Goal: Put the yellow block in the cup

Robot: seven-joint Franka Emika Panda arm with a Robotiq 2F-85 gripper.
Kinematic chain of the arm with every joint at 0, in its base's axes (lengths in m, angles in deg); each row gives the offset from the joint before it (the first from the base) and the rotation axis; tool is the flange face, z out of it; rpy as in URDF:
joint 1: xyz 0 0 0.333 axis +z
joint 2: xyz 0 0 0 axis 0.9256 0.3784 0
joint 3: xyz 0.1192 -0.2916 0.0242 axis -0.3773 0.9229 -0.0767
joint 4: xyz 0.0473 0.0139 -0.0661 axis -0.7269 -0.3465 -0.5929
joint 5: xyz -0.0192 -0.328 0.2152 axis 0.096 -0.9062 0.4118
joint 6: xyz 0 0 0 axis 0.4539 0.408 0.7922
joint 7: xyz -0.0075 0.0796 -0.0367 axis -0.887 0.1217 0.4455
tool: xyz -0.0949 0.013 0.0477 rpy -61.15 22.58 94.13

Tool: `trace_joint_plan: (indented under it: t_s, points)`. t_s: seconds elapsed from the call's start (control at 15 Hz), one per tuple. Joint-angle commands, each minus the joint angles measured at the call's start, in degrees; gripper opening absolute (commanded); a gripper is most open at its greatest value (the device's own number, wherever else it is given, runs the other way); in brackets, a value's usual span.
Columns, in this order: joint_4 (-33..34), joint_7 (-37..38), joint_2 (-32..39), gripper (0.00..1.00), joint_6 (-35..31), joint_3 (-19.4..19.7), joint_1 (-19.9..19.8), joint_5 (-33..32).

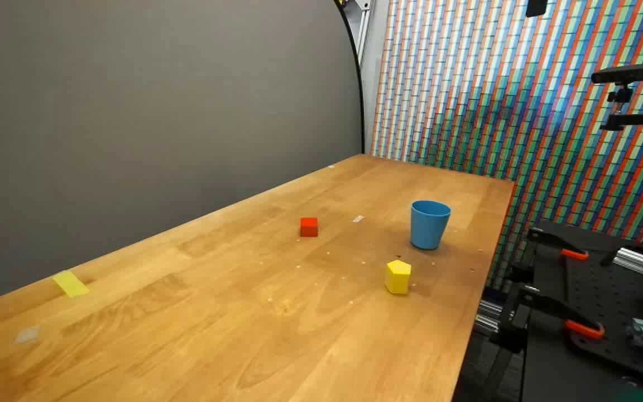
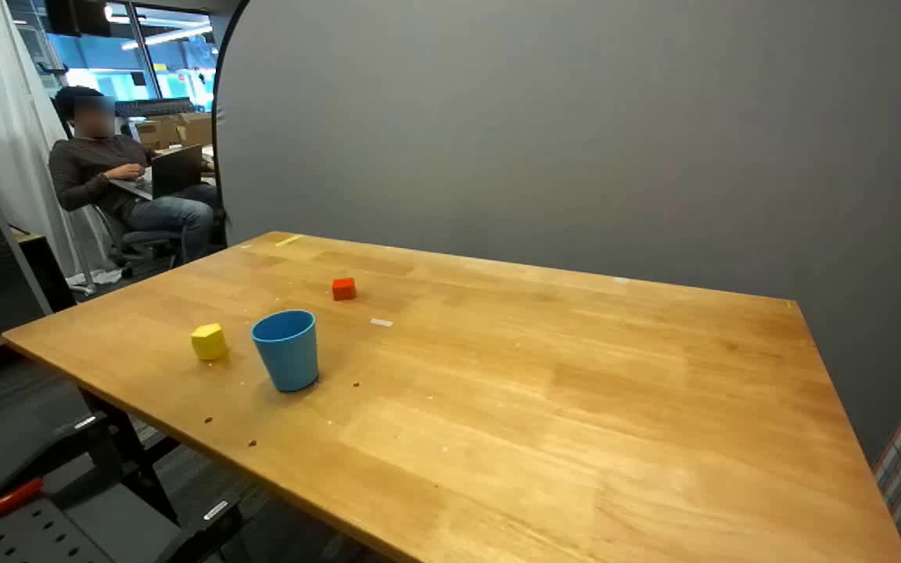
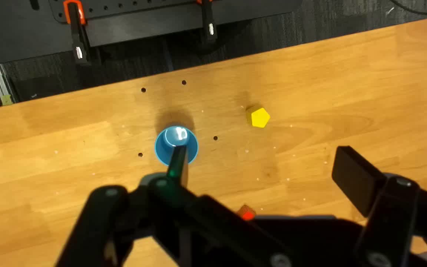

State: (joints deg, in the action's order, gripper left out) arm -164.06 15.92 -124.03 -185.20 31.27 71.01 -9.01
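Note:
The yellow block [image 1: 398, 277] is a small five-sided prism standing upright on the wooden table; it also shows in an exterior view [image 2: 209, 342] and in the wrist view [image 3: 260, 118]. The blue cup [image 1: 429, 225] stands upright near it with a gap between; it also shows in an exterior view [image 2: 288, 352] and in the wrist view [image 3: 165, 142]. The part of the cup's inside seen in the wrist view holds nothing. My gripper [image 3: 262, 163] is open and empty, high above the table. One finger overlaps the cup in the wrist view. Part of the gripper shows in an exterior view.
A small red block [image 1: 309, 227] lies on the wooden table [image 2: 576, 391]. A flat yellow piece [image 1: 71, 283] lies by the table's edge. Black clamps with orange parts [image 3: 78, 37] sit on a dark stand beside the table. A person [image 2: 106, 172] sits in the background.

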Motion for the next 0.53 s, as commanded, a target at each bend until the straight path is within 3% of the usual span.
trace_joint_plan:
  t_s: [0.0, 0.47]
  points:
    - [0.41, -0.30, 0.00, 1.00, 0.18, -0.47, -0.65, 0.26]
    - [0.97, -0.31, -0.25, 1.00, 0.19, -0.47, -0.66, 0.26]
